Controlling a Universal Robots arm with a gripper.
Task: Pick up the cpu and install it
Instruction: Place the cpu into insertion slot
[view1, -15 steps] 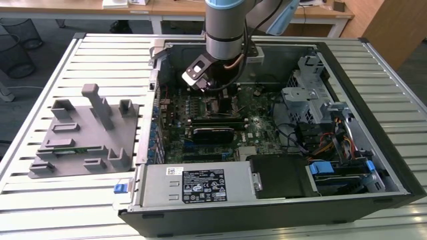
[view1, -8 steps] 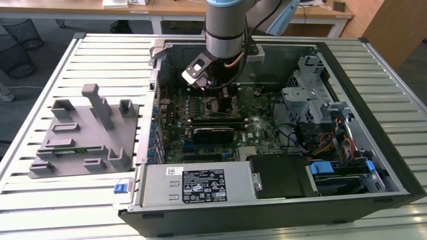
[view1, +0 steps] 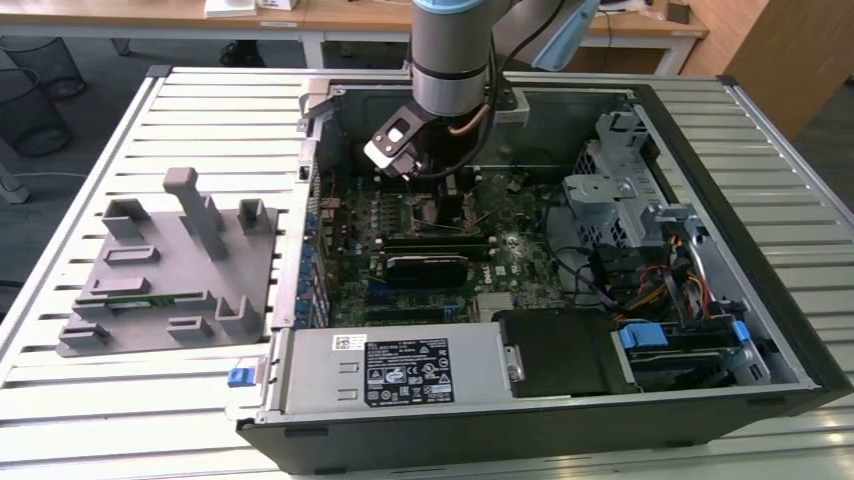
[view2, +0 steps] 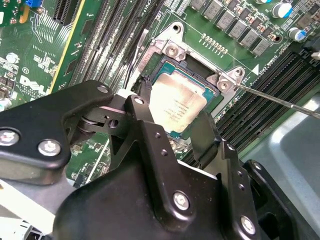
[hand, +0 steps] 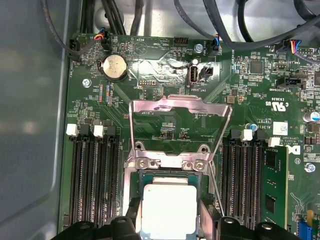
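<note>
The cpu, a small square chip with a silvery top plate, sits low over the black socket frame on the green motherboard. My gripper straddles it, and a black finger stands beside each of two opposite edges. In the first wrist view the cpu lies between the same fingertips of my gripper, just below the raised metal load plate. In the exterior view my gripper is lowered into the open computer case at the socket.
The socket's thin metal lever stands out to one side. Memory slots flank the socket, one holding a green memory stick. A grey tray lies at the exterior view's left. The power supply and drive cage crowd the case.
</note>
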